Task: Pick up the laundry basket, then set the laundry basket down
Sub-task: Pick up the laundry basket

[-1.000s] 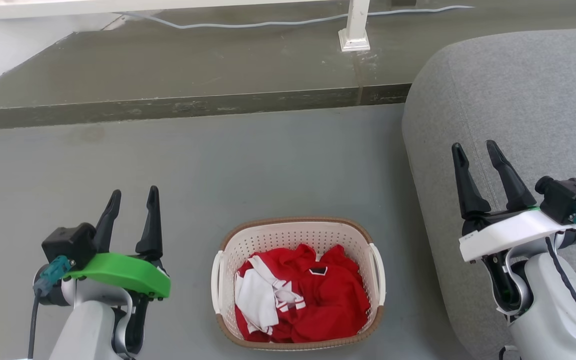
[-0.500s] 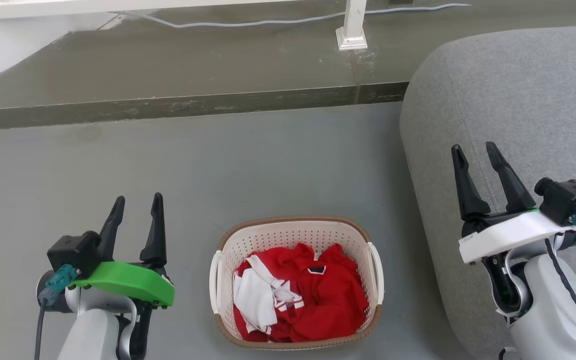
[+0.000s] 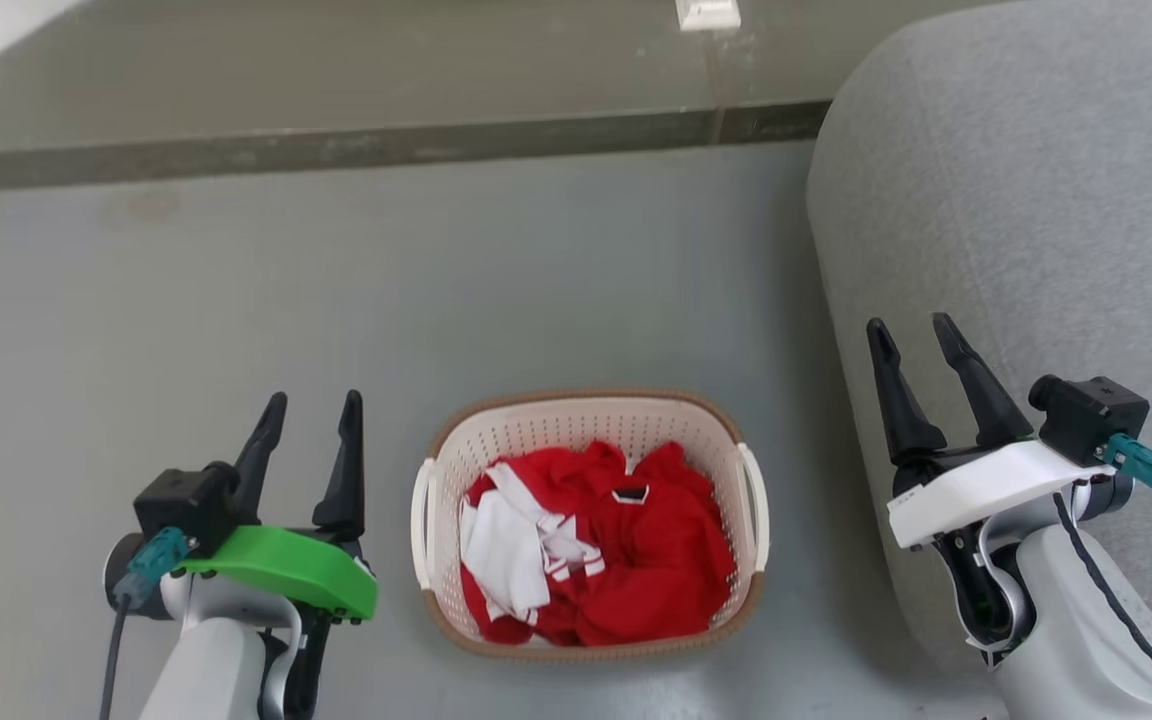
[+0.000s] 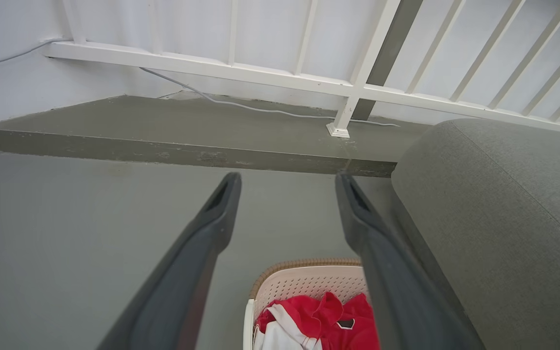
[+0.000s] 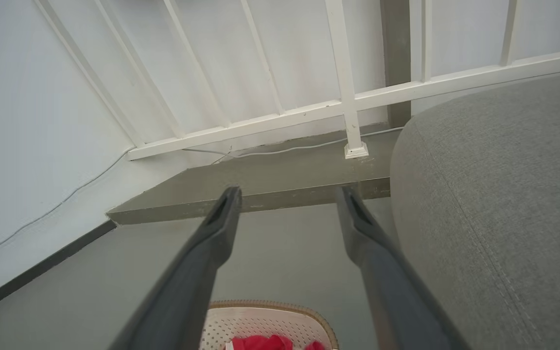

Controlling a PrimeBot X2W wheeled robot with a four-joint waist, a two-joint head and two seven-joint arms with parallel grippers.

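On the grey floor [image 3: 536, 280], next to a grey sofa [image 3: 1016, 180], the laundry basket [image 3: 576, 432] stands between the arms. The left gripper [image 3: 315, 398] and right gripper [image 3: 907, 322] have open, empty fingers; lifting and putting down are both not yet done.

Laundry basket [image 3: 584, 428] on floor [image 3: 336, 280] between left hand [image 3: 315, 398] and right hand [image 3: 907, 322]; fingers of both apart.
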